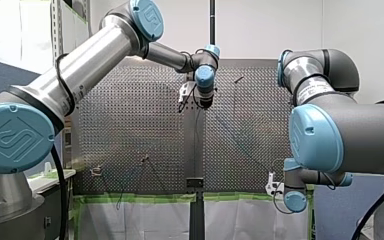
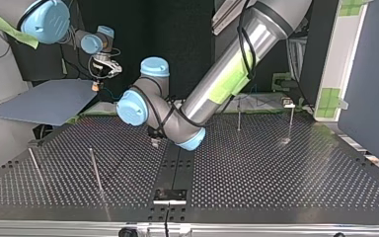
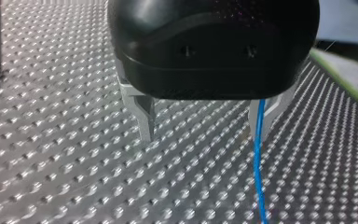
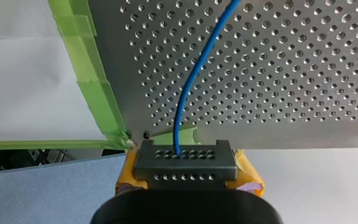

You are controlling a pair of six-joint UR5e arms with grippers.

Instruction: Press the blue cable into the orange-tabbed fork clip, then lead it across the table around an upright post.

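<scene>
The cable (image 4: 193, 79) leads from my right gripper (image 4: 186, 163) (off the table's (image 4: 284, 70) edge) across to my left gripper (image 3: 205, 133), beside one finger (image 3: 274, 106).

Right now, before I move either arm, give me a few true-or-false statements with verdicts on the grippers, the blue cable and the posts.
1. The black left gripper with metal fingers is open. True.
2. The thin blue cable is clamped between its fingers. False: it runs beside one finger, unclamped.
3. The yellow-padded right gripper sits over the middle of the perforated metal table. False: it is past the table's edge.
4. Thin upright metal posts stand on the table. True.
</scene>
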